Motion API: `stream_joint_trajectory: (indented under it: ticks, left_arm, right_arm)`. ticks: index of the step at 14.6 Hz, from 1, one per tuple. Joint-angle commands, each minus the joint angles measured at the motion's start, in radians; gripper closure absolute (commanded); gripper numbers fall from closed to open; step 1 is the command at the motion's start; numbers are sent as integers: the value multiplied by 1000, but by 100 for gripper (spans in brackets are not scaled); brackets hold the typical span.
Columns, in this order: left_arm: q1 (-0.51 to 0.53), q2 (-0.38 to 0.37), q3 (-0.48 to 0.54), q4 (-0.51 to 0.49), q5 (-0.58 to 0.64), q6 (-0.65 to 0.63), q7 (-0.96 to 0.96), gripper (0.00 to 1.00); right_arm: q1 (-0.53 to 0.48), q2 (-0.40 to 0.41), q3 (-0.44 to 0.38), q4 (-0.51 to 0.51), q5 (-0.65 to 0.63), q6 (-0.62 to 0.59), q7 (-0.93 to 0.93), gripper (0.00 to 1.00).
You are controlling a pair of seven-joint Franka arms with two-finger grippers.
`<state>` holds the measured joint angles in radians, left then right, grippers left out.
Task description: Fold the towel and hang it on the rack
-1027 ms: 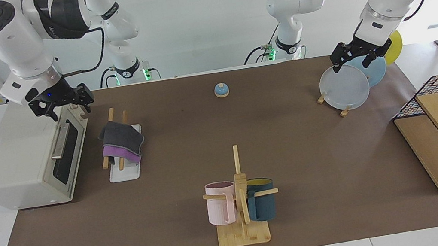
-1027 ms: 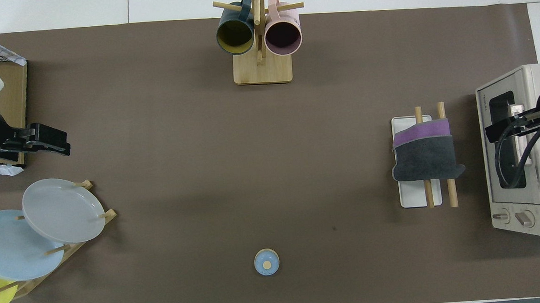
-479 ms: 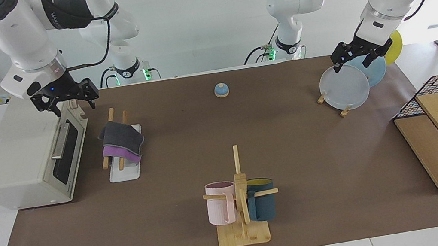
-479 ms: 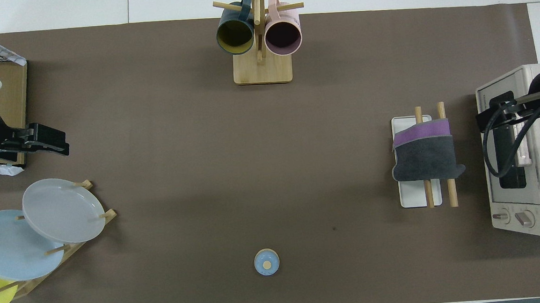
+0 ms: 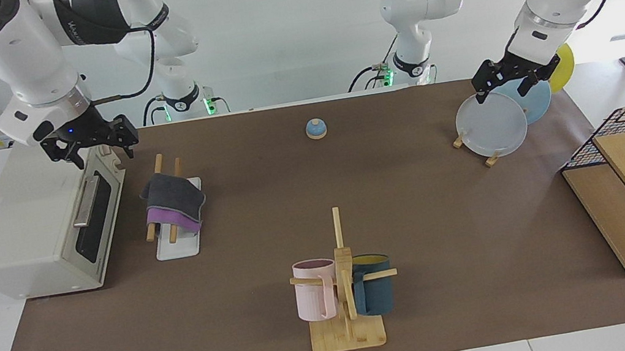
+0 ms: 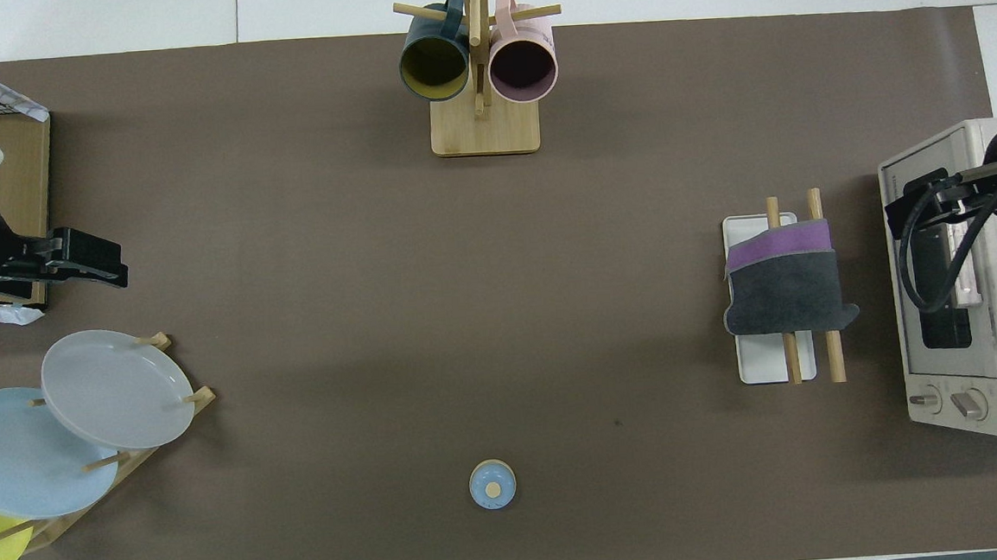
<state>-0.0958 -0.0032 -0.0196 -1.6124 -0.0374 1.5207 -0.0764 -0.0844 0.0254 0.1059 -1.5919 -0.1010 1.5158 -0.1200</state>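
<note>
Folded towel [image 5: 174, 203] hung over the rack [image 5: 177, 245] nr worktop's right-arm end (task apparently done). Right pincer [image 5: 91, 148] over toaster oven [image 5: 34, 223], left pincer [image 5: 512, 82] over plates [image 5: 491, 124], both wide, empty.

Towel [image 5: 174, 203] on rack [image 5: 177, 245], beside oven [image 5: 41, 228].

The towel [image 5: 174, 203] shows dark grey above a purple band, draped on the rack [image 5: 177, 245] of light wooden rods over a white base. Beside the rack stands a cream-white oven [image 5: 42, 231]. The worktop [image 5: 431, 226] is covered in plain brown. The mug tree [image 5: 343, 295] holds one pink and one dark teal mug.
</note>
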Motion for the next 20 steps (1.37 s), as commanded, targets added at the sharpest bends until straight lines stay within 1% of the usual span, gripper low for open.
stream_joint_trajectory:
  ticks: [1,5,8,9,11,13,20]
  left_arm:
    - [13,-21,-10,-20,16,13,15,0]
    - [13,-21,-10,-20,16,13,15,0]
    - [13,-21,-10,-20,16,13,15,0]
    - [13,-21,-10,-20,16,15,15,0]
    - [13,-21,-10,-20,16,13,15,0]
    - [13,-21,-10,-20,16,13,15,0]
    - [13,-21,-10,-20,16,13,15,0]
  right_arm:
    - [3,13,1,30,-3,-29,22,0]
    - [5,4,-3,21,-5,-45,59,0]
    - [29,4,-34,24,-2,-36,63,0]
    - [44,5,-52,26,-2,-32,63,0]
    - [112,5,-122,29,3,-31,63,0]
    - [158,10,-195,29,52,-29,60,0]
    - [146,14,-189,32,52,-16,60,0]
